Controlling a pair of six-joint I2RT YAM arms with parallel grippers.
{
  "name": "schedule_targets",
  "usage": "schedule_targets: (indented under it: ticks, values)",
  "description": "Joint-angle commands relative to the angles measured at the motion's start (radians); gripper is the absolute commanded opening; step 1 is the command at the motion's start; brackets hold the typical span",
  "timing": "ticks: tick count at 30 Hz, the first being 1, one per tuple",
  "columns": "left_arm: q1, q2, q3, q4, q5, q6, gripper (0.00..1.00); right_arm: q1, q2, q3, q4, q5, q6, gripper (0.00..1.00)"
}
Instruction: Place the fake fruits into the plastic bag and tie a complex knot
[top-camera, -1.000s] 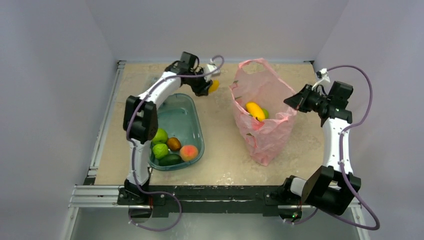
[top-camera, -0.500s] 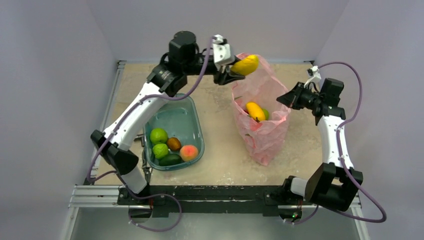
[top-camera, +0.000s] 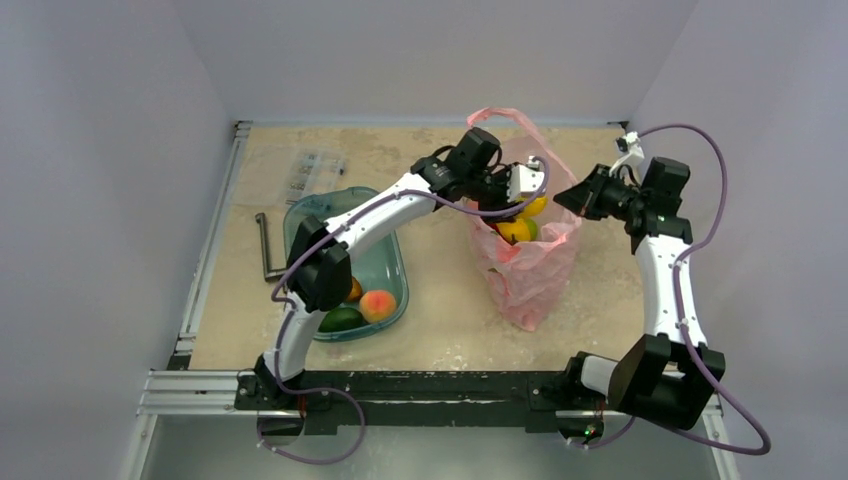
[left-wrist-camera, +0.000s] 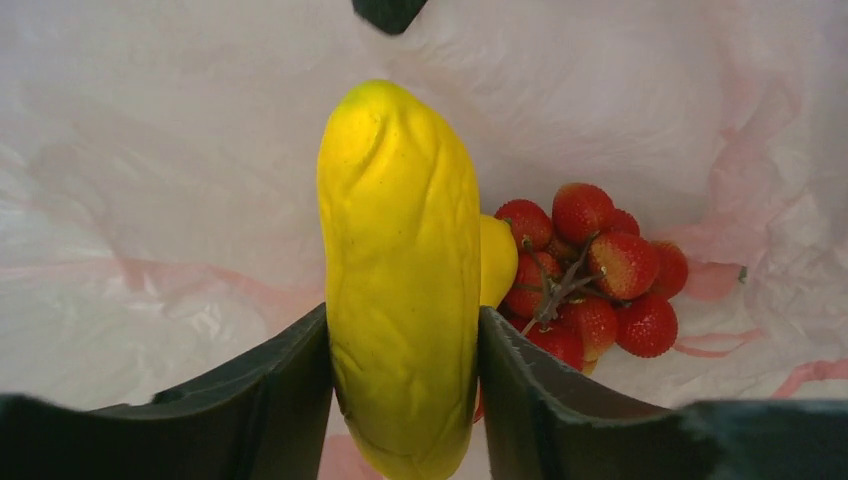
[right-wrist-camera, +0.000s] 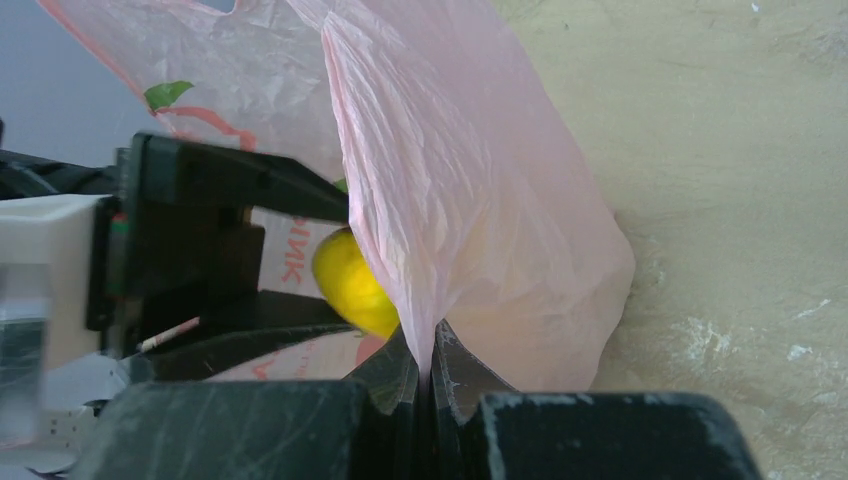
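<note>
The plastic bag (top-camera: 525, 275) is pinched at its rim by the right jaws; a yellow mango (left-wrist-camera: 400, 250), clamped in the left jaws inside it, should be released next.

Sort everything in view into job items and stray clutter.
Job: plastic bag; yellow fruit in the left gripper; strawberry bunch; peach in the tub; right gripper pinching the bag.
Lying about: L-shaped metal key; clear packet.

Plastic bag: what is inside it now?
Inside the plastic bag: the left tool gripping a long yellow fruit, a red berry cluster, a second yellow fruit behind. Whatever lies beneath them is covered.
</note>
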Motion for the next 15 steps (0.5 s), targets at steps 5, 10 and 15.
schedule_targets:
  ticks: [5,10,15]
  values:
    - [-0.008,-0.108,0.074,0.031,-0.082,-0.078,0.98,0.001,-0.031,-0.011,0.008,-0.022,-0.018,0.0]
    - [-0.003,-0.271,0.08,0.058,-0.074,-0.217,1.0,0.001,-0.021,-0.015,0.012,-0.016,-0.023,0.0]
    - [0.114,-0.445,-0.1,0.196,-0.131,-0.414,0.91,0.001,-0.012,-0.015,0.031,-0.018,-0.019,0.0]
